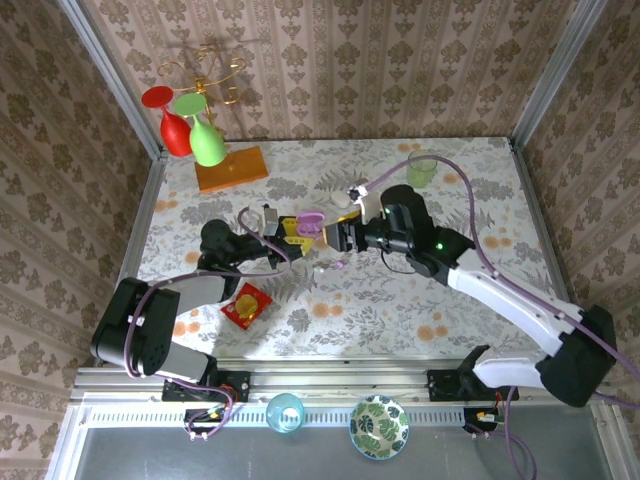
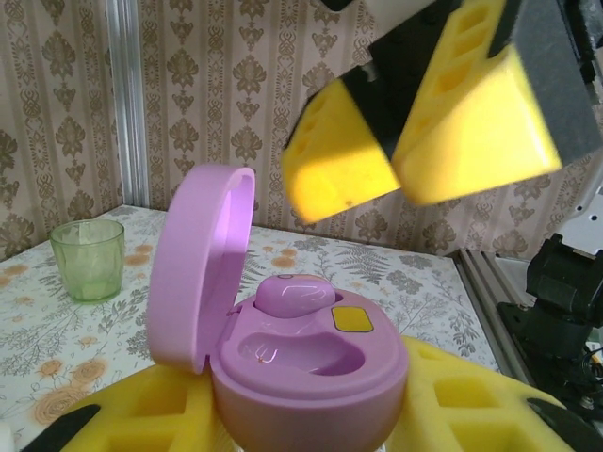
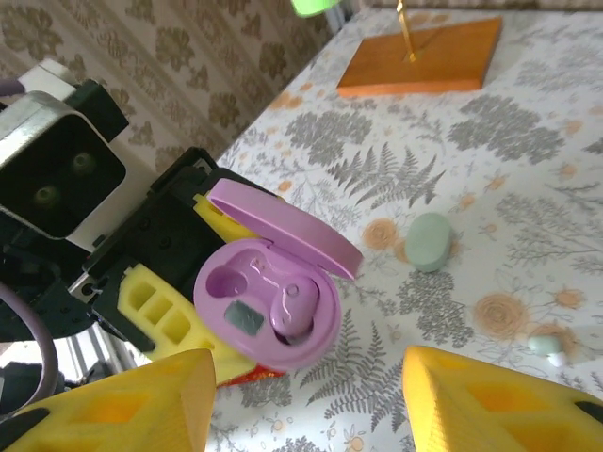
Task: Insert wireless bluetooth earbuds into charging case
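The left hand (image 1: 298,230) is clamped on the open purple charging case (image 2: 301,367). Its yellow fingers (image 2: 452,400) press the base from both sides, and in the left wrist view the lid stands up at 9 o'clock. One pink-purple earbud (image 2: 292,294) sits in the far socket, while the near socket (image 2: 283,353) is unfilled.

The right hand (image 3: 311,405) hovers close above the case, fingers apart with nothing between them. In its own wrist view the case lies at 11 o'clock of it.

A loose earbud (image 3: 546,347), pale green and whitish, lies on the worktop (image 1: 480,200) between 2 and 3 o'clock of that hand, well apart from the charging case. A closed pale green case (image 3: 430,242) lies at 1 o'clock, between the two. An orange wooden base (image 3: 419,56) stands far off at 12 o'clock. A green cup (image 2: 87,259) stands beyond the lid.
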You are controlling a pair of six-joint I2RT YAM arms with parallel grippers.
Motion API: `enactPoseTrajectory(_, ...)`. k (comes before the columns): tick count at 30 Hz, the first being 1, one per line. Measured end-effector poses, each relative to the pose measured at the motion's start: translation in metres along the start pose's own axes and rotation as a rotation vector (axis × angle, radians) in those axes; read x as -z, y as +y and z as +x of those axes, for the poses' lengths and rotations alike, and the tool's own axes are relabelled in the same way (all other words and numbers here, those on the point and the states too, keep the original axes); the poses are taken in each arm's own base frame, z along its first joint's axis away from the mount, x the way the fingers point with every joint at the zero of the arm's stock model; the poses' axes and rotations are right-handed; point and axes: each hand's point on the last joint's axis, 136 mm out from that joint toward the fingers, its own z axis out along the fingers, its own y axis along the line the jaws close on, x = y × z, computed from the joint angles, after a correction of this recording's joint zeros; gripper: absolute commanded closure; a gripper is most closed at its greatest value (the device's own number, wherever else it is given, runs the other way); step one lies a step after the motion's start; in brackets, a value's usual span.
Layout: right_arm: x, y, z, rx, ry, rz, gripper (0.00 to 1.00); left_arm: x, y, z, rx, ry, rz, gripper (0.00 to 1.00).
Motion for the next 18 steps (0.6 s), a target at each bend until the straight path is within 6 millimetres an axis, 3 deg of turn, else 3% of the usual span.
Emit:
enactPoseTrajectory(4, 0.014, -0.029, 0.006, -0.062, -0.092, 0.108, 0.45, 0.001, 0.003, -0.001, -0.001, -0.002, -0.012, 0.82)
enactPoseTrajectory(8, 0.008, -0.074, 0.037, -0.174, -0.076, 0.240, 0.45, 0.002, 0.004, -0.001, -0.003, -0.004, -0.018, 0.83)
enactPoseTrajectory(12, -0.012, -0.105, 0.074, -0.254, 0.020, 0.324, 0.56, 0.003, 0.003, -0.004, -0.010, -0.008, -0.020, 0.82)
enactPoseTrajectory(18, -0.052, -0.129, 0.127, -0.324, 0.256, 0.396, 0.56, 0.003, 0.003, -0.007, -0.020, -0.014, -0.024, 0.83)
